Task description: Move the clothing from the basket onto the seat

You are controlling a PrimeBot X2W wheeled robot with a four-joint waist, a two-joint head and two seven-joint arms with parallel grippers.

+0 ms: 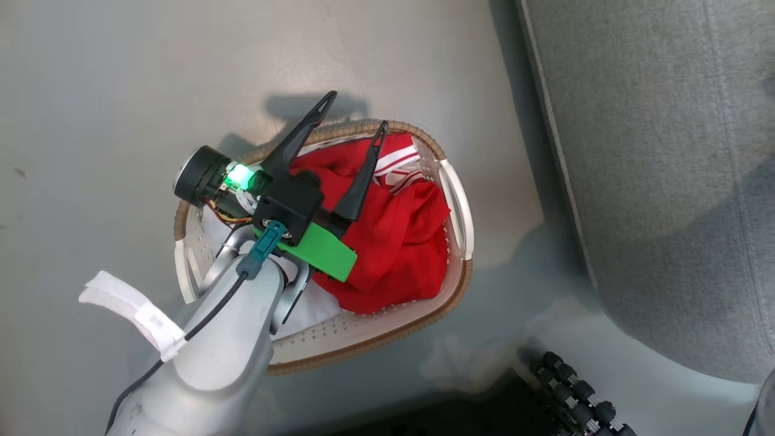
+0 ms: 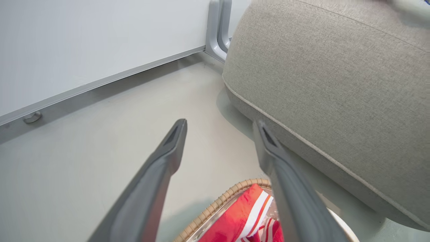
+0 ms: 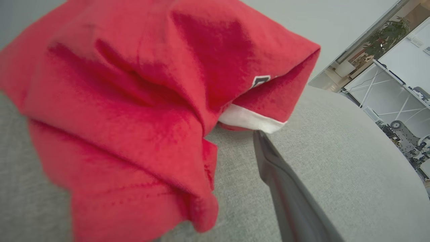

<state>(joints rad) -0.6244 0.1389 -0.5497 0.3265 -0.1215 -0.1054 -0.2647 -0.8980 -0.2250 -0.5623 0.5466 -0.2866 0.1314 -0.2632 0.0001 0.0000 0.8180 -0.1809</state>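
Red clothing [image 1: 399, 242] with white stripe trim lies bunched in the white basket [image 1: 460, 200], which stands on the floor to the left of the grey seat [image 1: 666, 181]. My left gripper [image 1: 356, 111] hovers open over the basket's far rim, nothing between its fingers. In the left wrist view the left gripper [image 2: 220, 123] points past the basket rim [image 2: 215, 205] and a striped edge of the clothing [image 2: 248, 218] toward the seat [image 2: 336, 84]. In the right wrist view a red garment [image 3: 134, 101] lies crumpled on the seat [image 3: 336, 168]. One finger [image 3: 285, 188] of my right gripper [image 3: 220, 129] stands wide to its right; the garment hides the other.
Pale floor surrounds the basket. A wall baseboard [image 2: 100, 82] and a grey metal leg [image 2: 218, 30] lie beyond it. My base's black rollers [image 1: 575, 393] sit at the lower right, beside the seat's corner. A white strap [image 1: 130, 309] hangs from my left forearm.
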